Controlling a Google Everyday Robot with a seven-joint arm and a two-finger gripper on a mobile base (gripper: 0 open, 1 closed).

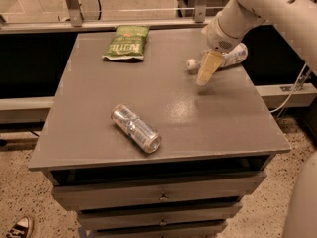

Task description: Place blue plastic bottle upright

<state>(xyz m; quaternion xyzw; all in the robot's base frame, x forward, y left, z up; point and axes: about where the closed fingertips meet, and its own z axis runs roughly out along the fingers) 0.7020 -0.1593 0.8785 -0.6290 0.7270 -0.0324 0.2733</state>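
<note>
The blue plastic bottle (231, 56) lies on its side near the table's far right edge, its white cap (191, 64) pointing left. My gripper (205, 76) hangs just above and in front of the bottle's cap end, its cream fingers pointing down at the tabletop. My white arm partly covers the bottle's middle. The gripper holds nothing that I can see.
A shiny silver can (136, 128) lies on its side at the front centre of the grey table (168, 103). A green chip bag (127, 42) lies at the back left. Drawers sit under the table's front edge. A railing runs behind the table.
</note>
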